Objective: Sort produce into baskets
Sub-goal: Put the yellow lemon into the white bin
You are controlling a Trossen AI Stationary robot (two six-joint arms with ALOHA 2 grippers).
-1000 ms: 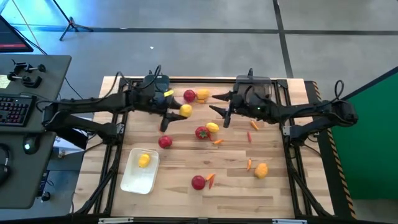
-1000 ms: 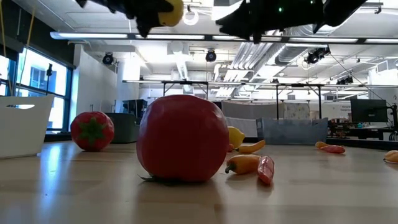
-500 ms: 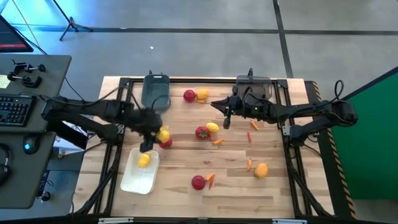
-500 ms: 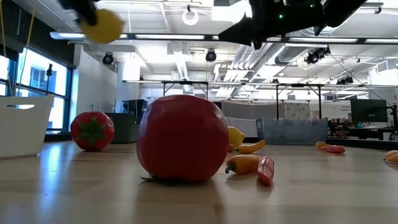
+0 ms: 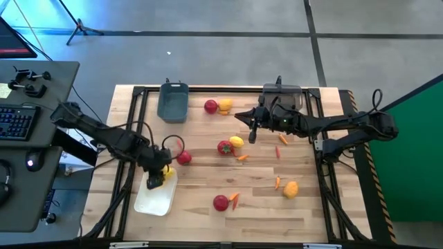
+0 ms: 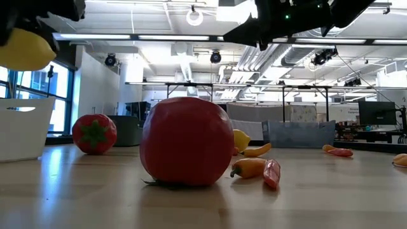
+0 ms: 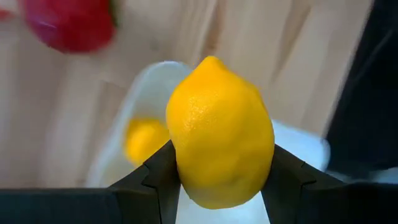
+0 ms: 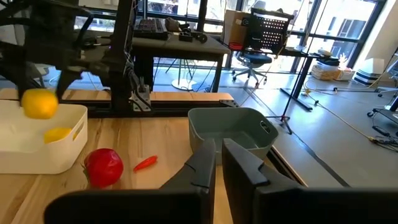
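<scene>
My left gripper (image 5: 157, 177) is shut on a yellow lemon (image 7: 221, 130) and hangs over the far end of the white tray (image 5: 154, 198). A second lemon (image 7: 145, 140) lies in that tray. My right gripper (image 5: 250, 128) is shut on nothing, raised above the table's far middle. Tomatoes (image 5: 183, 157) (image 5: 225, 146) (image 5: 210, 106), lemons (image 5: 237, 141) (image 5: 291, 189) and small orange pepper pieces (image 5: 241, 158) lie on the wood. The blue-grey bin (image 5: 172, 101) stands at the far left. The smoky grey bin (image 5: 282, 91) is mostly hidden under my right arm. My left gripper pinches the lemon's two long sides (image 7: 180, 174) between its two fingers (image 7: 283, 171), around the half nearer the wrist. Its pointed tip (image 7: 212, 60) sticks out beyond the fingers. The fingers slant down from above. The lemon is clear of the tray.
A tomato (image 5: 220, 202) with a pepper piece (image 5: 234, 200) lies near the front edge. Other pepper pieces (image 5: 277, 182) (image 5: 283, 139) lie on the right half. A black frame (image 5: 138, 111) runs around the tabletop. Bare wood shows in the middle and front right.
My left gripper has carried the lemon from the table's far middle toward the near left, down to just above the white tray, uncovering the blue-grey bin. My right gripper has shut without moving from its place.
</scene>
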